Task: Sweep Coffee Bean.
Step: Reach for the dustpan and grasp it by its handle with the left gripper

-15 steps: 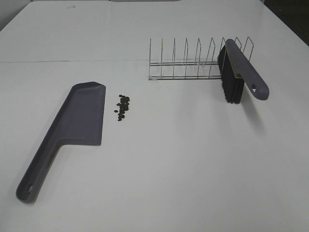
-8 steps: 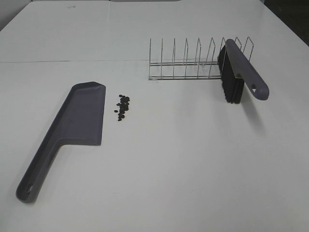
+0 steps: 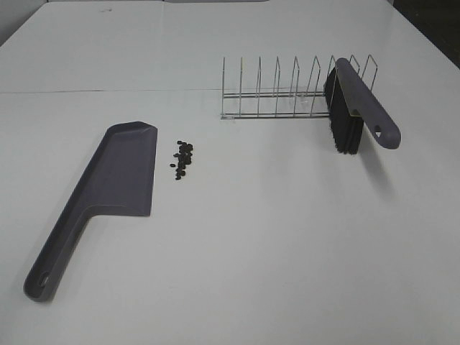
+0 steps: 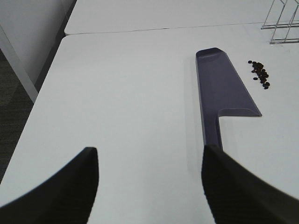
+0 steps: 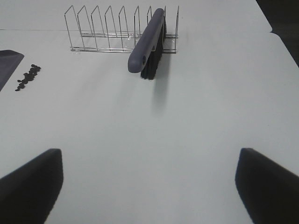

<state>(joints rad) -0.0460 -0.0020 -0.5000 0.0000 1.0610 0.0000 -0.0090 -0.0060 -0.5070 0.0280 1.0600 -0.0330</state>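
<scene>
A cluster of tiny dark coffee beans (image 3: 182, 157) lies on the white table, just right of the grey dustpan (image 3: 115, 180), which lies flat with its handle toward the near left. The beans also show in the left wrist view (image 4: 260, 74) and the right wrist view (image 5: 27, 79). A grey brush with black bristles (image 3: 356, 108) leans in the right end of a wire rack (image 3: 277, 93). My left gripper (image 4: 149, 182) is open and empty, short of the dustpan's handle (image 4: 212, 135). My right gripper (image 5: 149, 182) is open and empty, well short of the brush (image 5: 148, 41).
The wire rack (image 5: 117, 28) stands behind the beans at the back. The table's left edge (image 4: 46, 84) drops off beside the left arm. A dark gap lies past the table's far right corner (image 5: 280, 28).
</scene>
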